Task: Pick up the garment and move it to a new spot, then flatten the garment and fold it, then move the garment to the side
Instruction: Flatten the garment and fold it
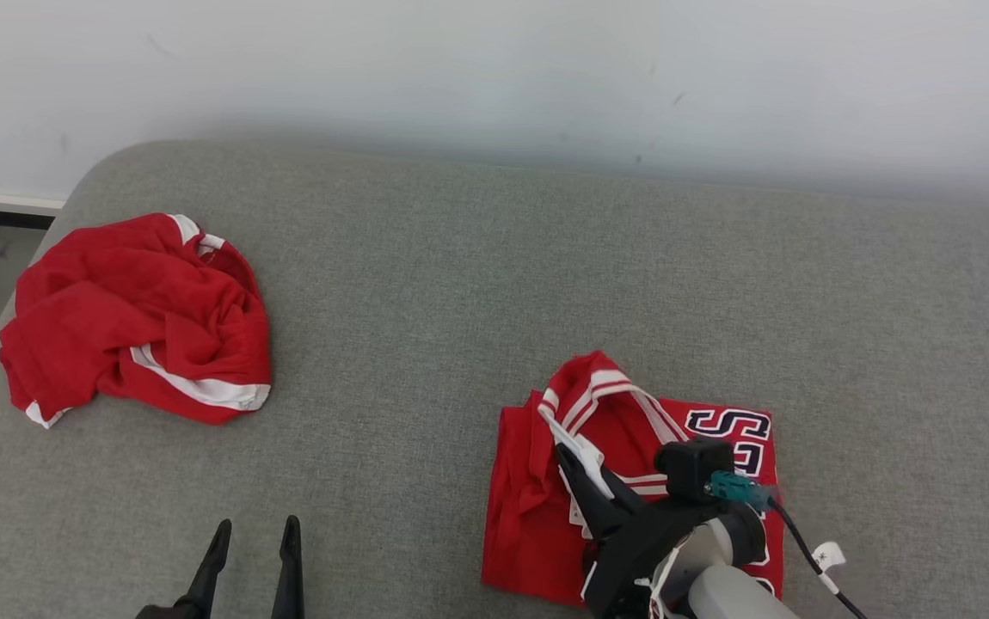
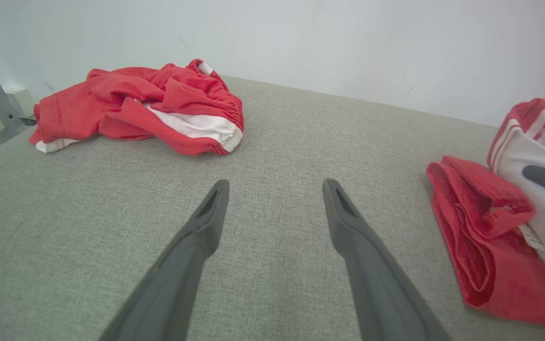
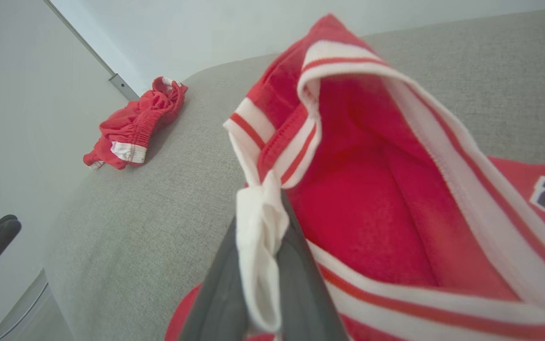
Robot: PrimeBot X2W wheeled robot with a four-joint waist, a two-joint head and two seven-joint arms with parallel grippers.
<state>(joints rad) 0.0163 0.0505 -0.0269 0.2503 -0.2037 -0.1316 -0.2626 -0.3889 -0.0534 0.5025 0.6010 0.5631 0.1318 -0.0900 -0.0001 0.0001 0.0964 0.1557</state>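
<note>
Left gripper [image 1: 258, 524] hangs empty, jaws wide apart. Right gripper [image 1: 570, 454] has its jaws clamped on only a white trim strip of the folded jersey [image 1: 537, 533], which lies near right on the tabletop [image 1: 426, 301]. Risk: dragging by this thin hold may undo the fold, or the trim may slip free. Crumpled shorts [image 1: 133, 318] lie far left.

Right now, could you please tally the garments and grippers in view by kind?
Red garments: 2, the crumpled garment and the folded jersey.
Grippers: 2, the left gripper with fingers apart, the right gripper with fingers shut on the jersey's white trim.
Total: 4.
</note>
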